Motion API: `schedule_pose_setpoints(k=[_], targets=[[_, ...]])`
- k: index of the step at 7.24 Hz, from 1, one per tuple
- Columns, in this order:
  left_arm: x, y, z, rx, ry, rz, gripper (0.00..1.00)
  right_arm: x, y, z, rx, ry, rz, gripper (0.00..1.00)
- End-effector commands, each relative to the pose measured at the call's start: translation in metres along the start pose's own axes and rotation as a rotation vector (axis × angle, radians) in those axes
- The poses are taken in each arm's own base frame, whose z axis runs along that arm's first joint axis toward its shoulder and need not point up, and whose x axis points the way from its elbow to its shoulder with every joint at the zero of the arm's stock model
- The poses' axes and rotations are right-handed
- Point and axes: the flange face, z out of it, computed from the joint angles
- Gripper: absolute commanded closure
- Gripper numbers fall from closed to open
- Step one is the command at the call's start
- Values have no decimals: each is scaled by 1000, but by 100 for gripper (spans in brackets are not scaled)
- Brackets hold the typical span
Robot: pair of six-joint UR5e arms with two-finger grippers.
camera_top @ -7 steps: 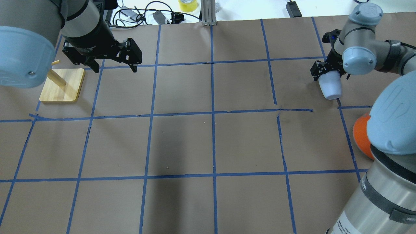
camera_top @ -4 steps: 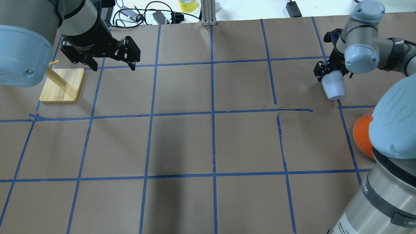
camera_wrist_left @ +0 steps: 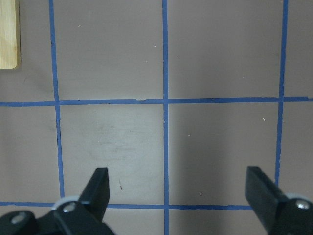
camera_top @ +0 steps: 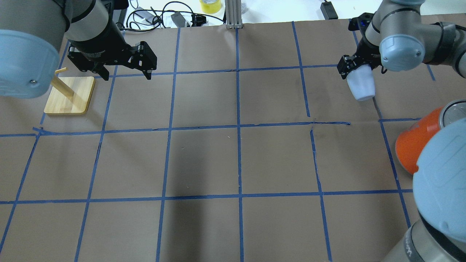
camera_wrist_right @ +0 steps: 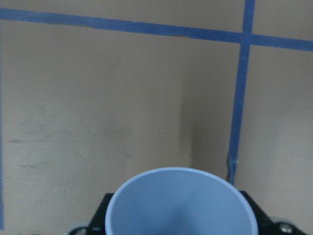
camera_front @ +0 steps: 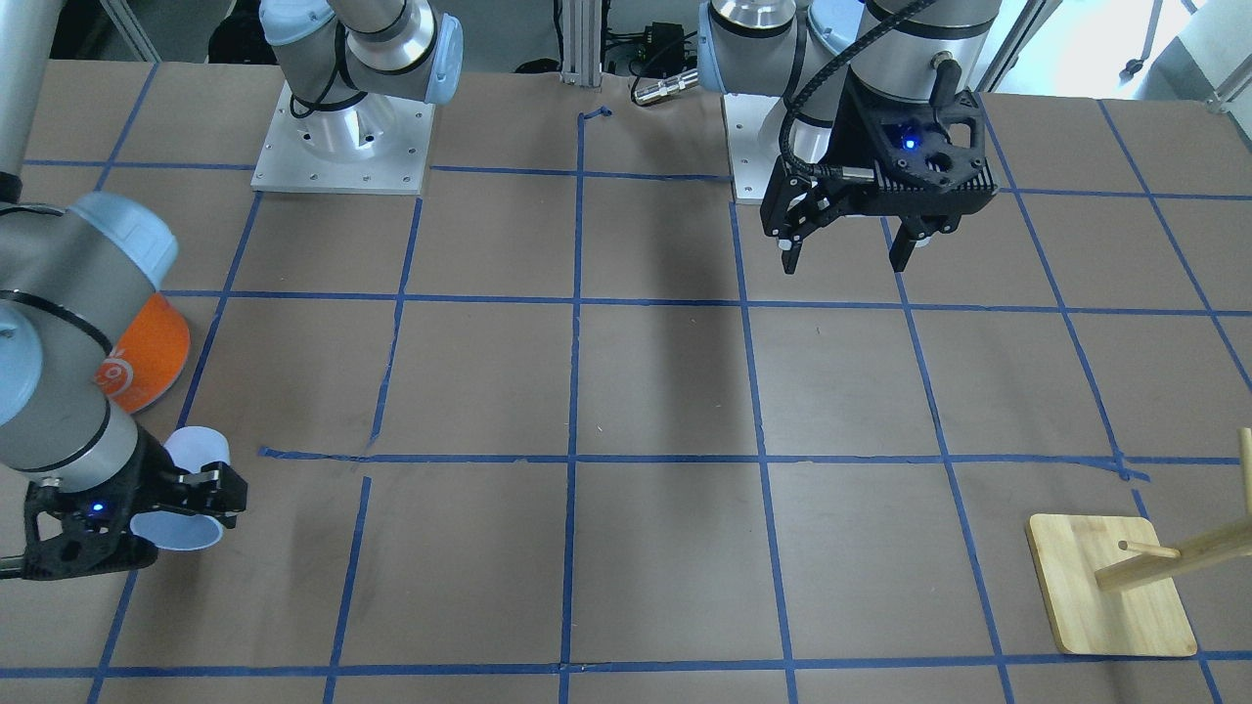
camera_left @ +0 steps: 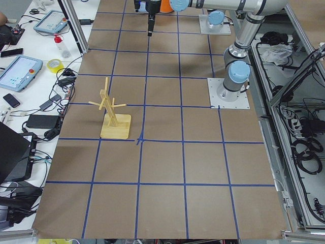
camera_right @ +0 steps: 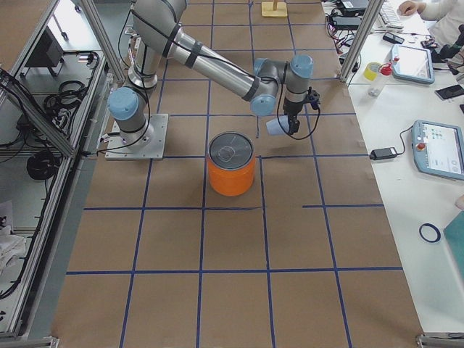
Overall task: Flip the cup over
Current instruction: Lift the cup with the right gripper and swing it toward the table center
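Brown table (camera_top: 204,160), blue tape grid (camera_top: 239,163); cables (camera_top: 143,15), seemingly, beyond.

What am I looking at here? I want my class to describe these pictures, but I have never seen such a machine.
Two robot arms work at a paper-covered table. Two pictures look down from behind and in front, two from the table's ends, two from cameras on the wrists. The right pincer is shut on a small pale cup, held tilted. The left pincer is open and empty. An orange can and a wooden stand stand on the table.
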Motion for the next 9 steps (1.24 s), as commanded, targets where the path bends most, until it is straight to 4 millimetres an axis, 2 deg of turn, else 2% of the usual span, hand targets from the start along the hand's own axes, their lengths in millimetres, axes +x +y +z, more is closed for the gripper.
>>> schedule_pose_setpoints(k=[1, 2, 4, 5, 6, 7, 8, 9], targets=[[0, 0, 0, 1, 0, 0, 0, -96, -4, -41, 76, -18, -190, 100], [0, 0, 0, -1, 0, 0, 0, -137, -4, -50, 112, -76, -250, 100], [0, 0, 0, 1, 0, 0, 0, -204, 1, -72, 191, -114, -337, 100], [0, 0, 0, 1, 0, 0, 0, -235, 0, -73, 240, -122, -368, 100], [0, 0, 0, 1, 0, 0, 0, -260, 3, -71, 255, -123, -409, 100], [0, 0, 0, 1, 0, 0, 0, -282, 6, -54, 232, -119, -539, 100], [0, 0, 0, -1, 0, 0, 0, -294, 9, -45, 224, -101, -700, 100], [0, 0, 0, 1, 0, 0, 0, -309, 14, -42, 220, -105, -755, 100]])
